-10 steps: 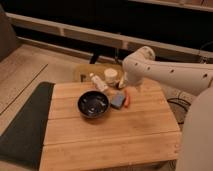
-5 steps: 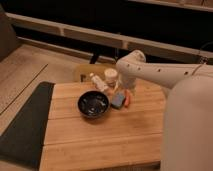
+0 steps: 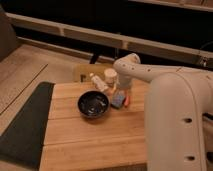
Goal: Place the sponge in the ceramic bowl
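Black ceramic bowl [image 3: 79,104], one; blue-grey sponge [image 3: 118,101], one, just beside it; one tool [image 3: 121,92] over the sponge, jaws apart.

The gripper [image 3: 120,91] is mostly hidden beneath the arm's [image 3: 150,77] own pale wrist, and it covers the far end of the sponge [image 3: 118,101] just below it. A thin orange-red stick [image 3: 127,100] beside it is too small to identify. To the right of the gripper, the robot's body [image 3: 180,125] is cut off by the picture's edges and hides that side of the table [image 3: 90,135].
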